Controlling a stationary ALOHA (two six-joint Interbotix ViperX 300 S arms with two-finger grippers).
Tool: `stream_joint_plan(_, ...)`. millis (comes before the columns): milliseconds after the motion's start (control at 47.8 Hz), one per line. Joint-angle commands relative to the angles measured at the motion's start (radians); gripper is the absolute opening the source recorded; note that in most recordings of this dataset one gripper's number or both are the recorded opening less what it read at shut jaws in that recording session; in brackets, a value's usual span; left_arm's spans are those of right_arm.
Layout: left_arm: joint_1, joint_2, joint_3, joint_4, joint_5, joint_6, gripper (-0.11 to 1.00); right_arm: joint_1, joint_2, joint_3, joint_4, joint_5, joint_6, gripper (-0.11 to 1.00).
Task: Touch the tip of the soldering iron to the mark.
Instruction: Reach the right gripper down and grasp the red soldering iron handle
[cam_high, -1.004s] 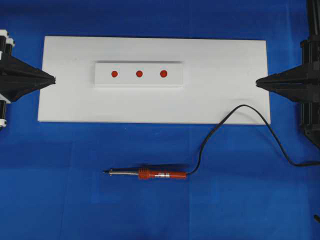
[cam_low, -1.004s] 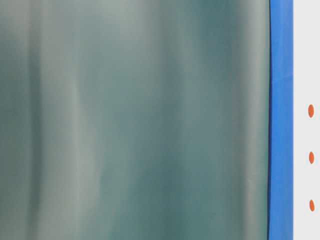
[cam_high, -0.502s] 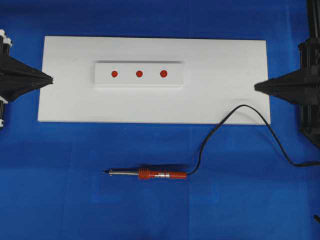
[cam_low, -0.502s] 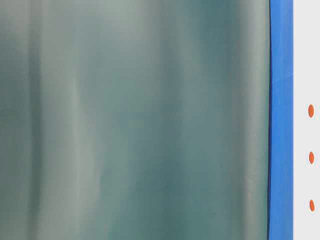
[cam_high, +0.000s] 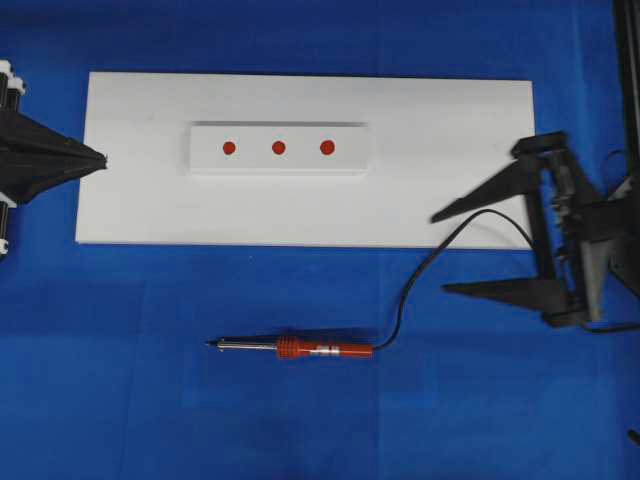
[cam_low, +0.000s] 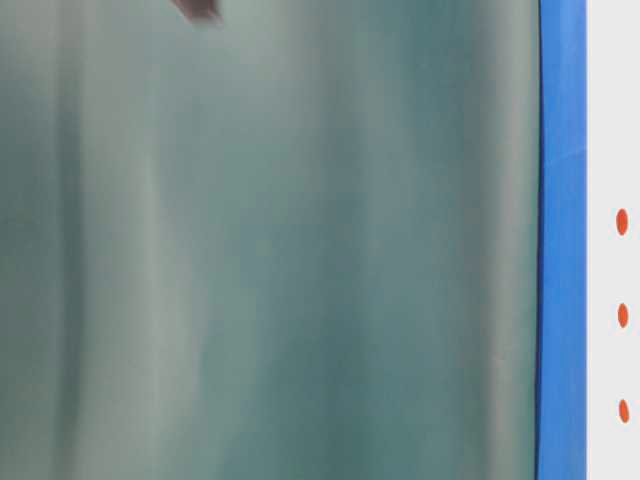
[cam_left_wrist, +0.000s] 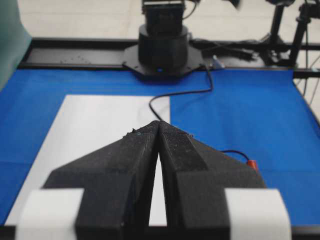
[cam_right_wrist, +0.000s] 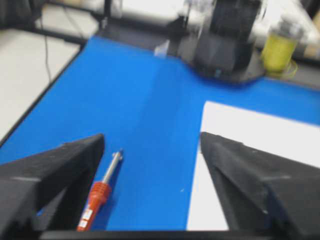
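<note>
Lying lengthwise, the soldering iron (cam_high: 296, 348) points its tip (cam_high: 209, 345) left, the right hand (cam_high: 440, 252) spread wide.

Three red dots (cam_high: 278, 148), one soldering iron (cam_high: 300, 349), two hands (cam_high: 440, 250).

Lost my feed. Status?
Right tool open, empty; left tool shut. Soldering iron on blue cloth, untouched. Nothing blocking.

Blue cloth (cam_high: 150, 400); white board (cam_high: 450, 130); 3 red dots, middle mark (cam_high: 278, 148); orange-red soldering iron (cam_high: 300, 349), black cord (cam_high: 420, 275).
</note>
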Motion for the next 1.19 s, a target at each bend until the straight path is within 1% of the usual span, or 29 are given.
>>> stream_joint_plan(0,-0.002,0.006,-0.009,-0.002,-0.005,-0.002,0.02,0.003,0.069,-0.063,0.023,0.025,0.012,0.93)
stream_joint_plan(21,-0.002,0.006,-0.009,0.0,-0.005,-0.003,0.02,0.003,0.086,-0.074,0.028,0.035,0.017,0.94)
stream_joint_plan(126,-0.002,0.0,-0.009,-0.002,-0.005,-0.005,0.02,0.005,0.189,-0.138,0.048,0.095,0.04,0.89)
stream_joint_plan(209,-0.002,0.0,-0.008,-0.002,-0.005,-0.005,0.02,0.011,0.264,-0.193,0.055,0.143,0.06,0.9)
stream_joint_plan(418,-0.002,0.0,-0.005,0.0,-0.005,-0.005,0.02,0.044,0.431,-0.344,0.057,0.298,0.115,0.9)
stream_joint_plan(565,-0.002,0.0,-0.003,-0.002,-0.005,-0.005,0.02,0.063,0.546,-0.433,0.057,0.382,0.183,0.9)
stream_joint_plan(774,-0.002,-0.002,0.0,0.0,-0.008,-0.005,0.02,0.075,0.666,-0.505,0.057,0.414,0.25,0.9)
stream_joint_plan(921,-0.002,-0.002,0.0,-0.002,-0.008,-0.005,0.02,0.086,0.739,-0.535,0.057,0.417,0.304,0.9)
stream_joint_plan(1172,-0.002,0.0,0.008,-0.002,-0.008,-0.006,0.02,0.097,0.819,-0.551,0.055,0.419,0.356,0.9)
